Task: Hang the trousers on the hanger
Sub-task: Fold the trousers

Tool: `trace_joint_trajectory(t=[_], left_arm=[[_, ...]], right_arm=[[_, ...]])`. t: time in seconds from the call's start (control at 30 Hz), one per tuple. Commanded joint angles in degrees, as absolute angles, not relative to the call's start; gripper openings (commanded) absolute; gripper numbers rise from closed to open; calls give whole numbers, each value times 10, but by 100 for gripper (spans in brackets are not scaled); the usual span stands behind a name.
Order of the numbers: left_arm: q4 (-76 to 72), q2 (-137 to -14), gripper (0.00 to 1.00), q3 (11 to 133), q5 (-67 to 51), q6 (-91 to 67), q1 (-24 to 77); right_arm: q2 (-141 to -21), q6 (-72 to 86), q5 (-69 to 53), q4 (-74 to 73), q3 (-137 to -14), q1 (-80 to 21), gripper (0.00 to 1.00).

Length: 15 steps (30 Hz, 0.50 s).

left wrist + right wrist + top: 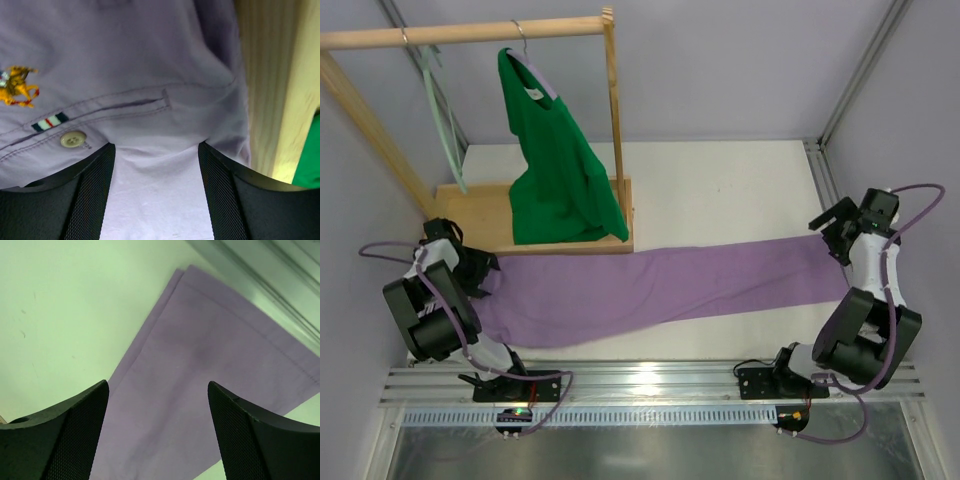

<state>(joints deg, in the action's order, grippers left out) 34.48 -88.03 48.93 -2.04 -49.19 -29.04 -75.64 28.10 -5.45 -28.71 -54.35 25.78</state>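
The lilac trousers (650, 285) lie flat across the table, waist at the left, leg ends at the right. My left gripper (472, 268) is open at the waist end. In the left wrist view its fingers (95, 190) are over the fabric just below a back pocket's opening, close to a button (73, 139) and a striped tab (48, 122). My right gripper (835, 235) is open and empty above the leg ends (200, 370), fingers wide apart. The pale mint hanger (442, 115) hangs on the wooden rail (470, 35) at the far left, away from both grippers.
A bright green top (558, 170) hangs on a metal-hooked hanger from the same rail. The rack's wooden base (490, 215) lies just behind the trousers' waist and shows in the left wrist view (265, 75). Grey walls and metal frame posts enclose the table.
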Motion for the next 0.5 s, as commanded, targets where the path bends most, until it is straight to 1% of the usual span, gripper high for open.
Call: trace_joint_trajectory(t=[0.0, 0.03, 0.1, 0.17, 0.27, 0.33, 0.47], left_arm=[[323, -925, 68, 534, -7, -473, -292], [325, -931, 68, 549, -4, -471, -291], [334, -938, 68, 561, 30, -466, -292], [339, -942, 68, 569, 41, -462, -293], [339, -942, 68, 568, 46, -463, -292], [335, -934, 68, 563, 52, -468, -293], [334, -926, 68, 557, 61, -472, -292]], right_arm=[[-794, 253, -116, -312, -572, 313, 82], [-792, 259, -114, -312, -562, 342, 82], [-781, 279, -99, -306, -521, 366, 82], [-779, 285, -45, -308, -496, 393, 82], [-785, 288, -50, -278, -455, 436, 83], [-789, 287, -50, -247, -430, 441, 83], [-809, 283, -53, -217, -419, 441, 84]])
